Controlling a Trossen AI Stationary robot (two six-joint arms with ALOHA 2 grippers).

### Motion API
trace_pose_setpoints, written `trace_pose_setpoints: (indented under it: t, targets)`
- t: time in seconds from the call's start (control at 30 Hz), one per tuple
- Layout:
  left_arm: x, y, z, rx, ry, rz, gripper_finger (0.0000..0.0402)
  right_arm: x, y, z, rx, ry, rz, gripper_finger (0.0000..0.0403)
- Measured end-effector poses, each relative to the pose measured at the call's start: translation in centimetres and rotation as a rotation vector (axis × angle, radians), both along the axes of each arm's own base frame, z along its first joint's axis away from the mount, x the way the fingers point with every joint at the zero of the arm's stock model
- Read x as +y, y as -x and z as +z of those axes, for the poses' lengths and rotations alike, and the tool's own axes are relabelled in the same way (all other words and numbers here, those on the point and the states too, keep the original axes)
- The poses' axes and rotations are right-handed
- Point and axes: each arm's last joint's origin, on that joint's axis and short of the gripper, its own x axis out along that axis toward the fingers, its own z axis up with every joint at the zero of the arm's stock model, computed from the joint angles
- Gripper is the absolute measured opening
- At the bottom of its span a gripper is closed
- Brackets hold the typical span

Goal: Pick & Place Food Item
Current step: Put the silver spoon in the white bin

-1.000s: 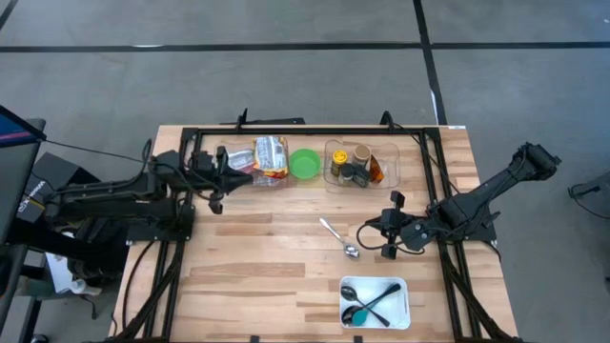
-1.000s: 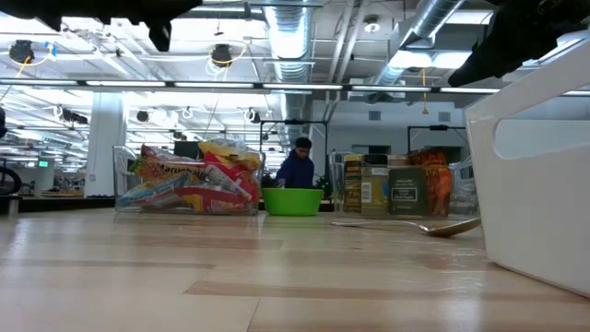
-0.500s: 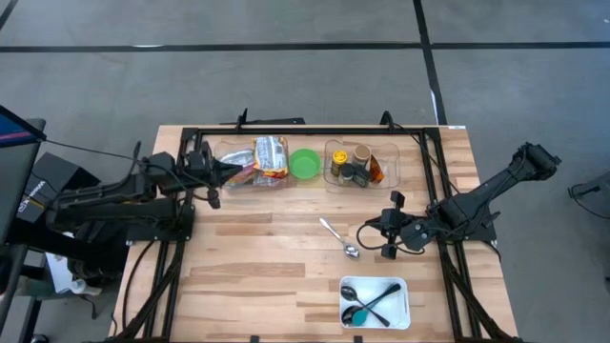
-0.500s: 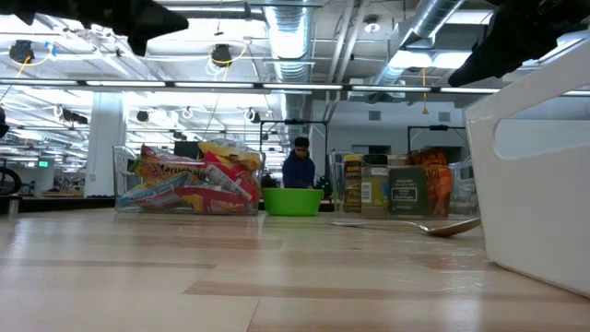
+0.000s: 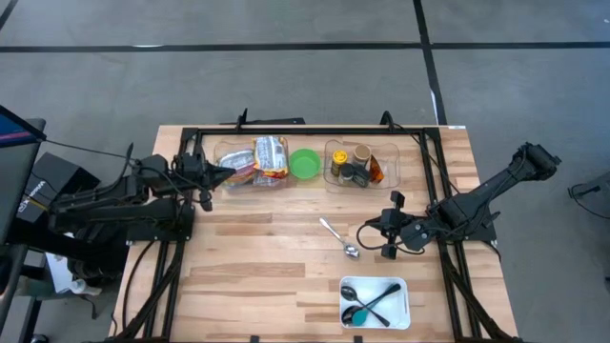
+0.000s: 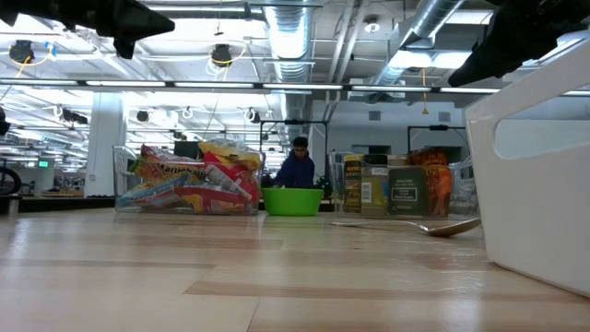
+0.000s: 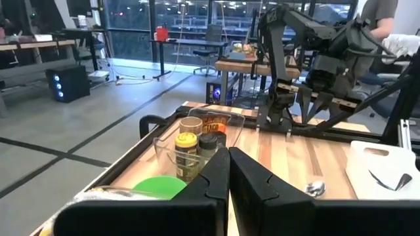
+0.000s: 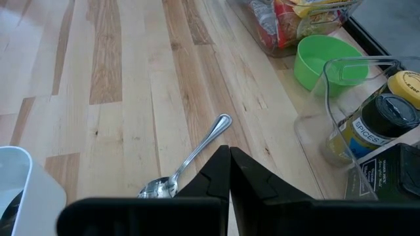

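Note:
Several snack packets (image 5: 259,156) lie in a clear bin (image 6: 189,177) at the table's far side. A green bowl (image 5: 305,163) stands on the table to the bin's right. My left gripper (image 5: 217,171) is shut and empty. It points level toward the table's right edge, just left of the snack bin and above table height. In the left wrist view its fingers (image 7: 228,160) meet with nothing between them. My right gripper (image 5: 367,234) is shut and empty, slanting down above the table, just right of a metal spoon (image 5: 337,237).
A second clear bin holding spice jars (image 5: 360,165) stands to the right of the bowl. A white tray (image 5: 375,302) with dark utensils sits at the near edge and looms at the right in the low view (image 6: 539,175). A black frame (image 5: 305,131) borders the table.
My left gripper has drawn back toward the table's left edge, away from the snack bin, staying shut and empty. The packets, bowl and spoon lie as before.

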Motion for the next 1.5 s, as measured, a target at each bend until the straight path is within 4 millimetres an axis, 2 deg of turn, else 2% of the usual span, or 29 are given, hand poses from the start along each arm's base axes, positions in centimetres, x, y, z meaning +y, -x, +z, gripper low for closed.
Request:
trace_pose_setpoints:
  t: [0.37,0.73,1.0,1.2,1.33,1.5]
  targets:
    - [0.1,-0.4,-2.6,0.059,0.045,-0.007,0.0001,0.0,0.0,0.0,0.000,0.000,0.000,0.0001]
    - [0.0,-0.6,-3.0,0.055,0.050,-0.042,0.0001,0.0,0.0,0.0,-0.004,-0.015,-0.009,0.0001]
    - [0.0,-1.2,-6.5,0.045,0.044,-0.091,0.0001,0.0,0.0,0.0,-0.004,-0.015,-0.009,0.0001]
    - [-0.1,-1.3,-8.3,0.095,0.033,-0.129,0.0001,0.0,0.0,0.0,-0.004,-0.014,-0.009,0.0001]
    - [-0.1,-1.3,-8.7,0.098,0.034,-0.126,0.0001,0.0,0.0,0.0,-0.004,-0.014,-0.009,0.0001]
    - [-0.1,-1.3,-8.3,0.056,-0.012,-0.126,0.0001,0.0,0.0,0.0,-0.006,-0.020,-0.013,0.0001]
